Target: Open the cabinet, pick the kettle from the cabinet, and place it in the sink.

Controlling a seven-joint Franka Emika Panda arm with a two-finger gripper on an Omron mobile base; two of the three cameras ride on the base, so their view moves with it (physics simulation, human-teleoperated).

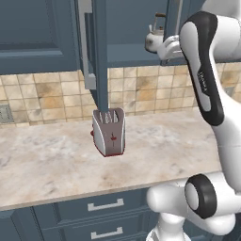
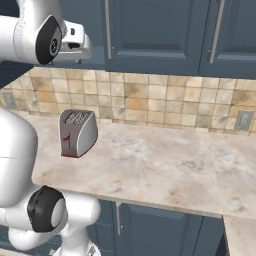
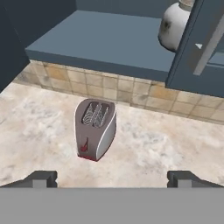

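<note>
**A:** ok so where's the kettle [image 1: 154,36] right now? Is the cabinet [image 1: 99,56] even open?

**B:** yeah, door's swung out edge-on in the left base view, and the kettle sits on the cabinet's bottom shelf, right at the back-right end. Upright, handle arching over the top, spout hard to make out.

**A:** and the gripper [image 3: 112,178]?

**B:** fingers spread wide, nothing between them. In the hand view they're pointing down at the tabletop [image 3: 166,144] with the toaster [image 3: 95,129] dead ahead, while the kettle [image 3: 175,27] is way up in the upper right corner, half hidden behind the door edge. So from the fingers it's up, right and deeper in. I'd guess the hand has to tilt up and swing around that door before reaching in.

**A:** anything the other cams add?

**B:** left base view gives the kettle's handle and lid, which the hand view crops. Right base view mostly gives closed cabinet doors [image 2: 155,35] and the toaster [image 2: 77,133].
</note>
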